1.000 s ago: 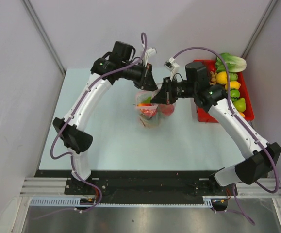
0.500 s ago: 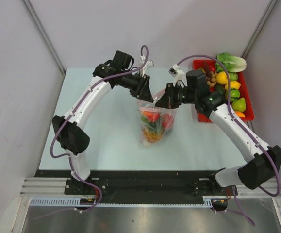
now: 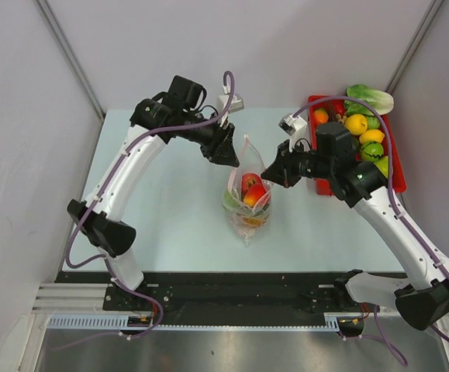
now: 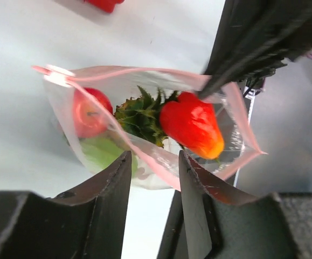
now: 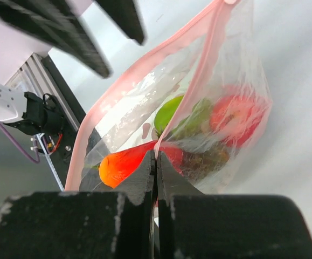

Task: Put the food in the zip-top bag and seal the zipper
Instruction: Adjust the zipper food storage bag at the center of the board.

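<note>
Two grippers at one mouth: right gripper (image 5: 156, 162) clamped on the thin pink-red zipper strip (image 4: 145, 73); left gripper (image 4: 154, 162) jaws apart, near lip loose between them. Crinkly clear plastic zip-top bag (image 3: 247, 209) hangs above mid-table, glossy toy food (image 4: 191, 124) inside. Advised: pinch both lips squarely, then slide along.

Lowest bagged food (image 3: 247, 220) indistinct

walls (image 3: 271, 46): pale grey panels | table (image 3: 170, 225): pale blue top | near edge: black rail (image 3: 232, 291) | light: even
</note>
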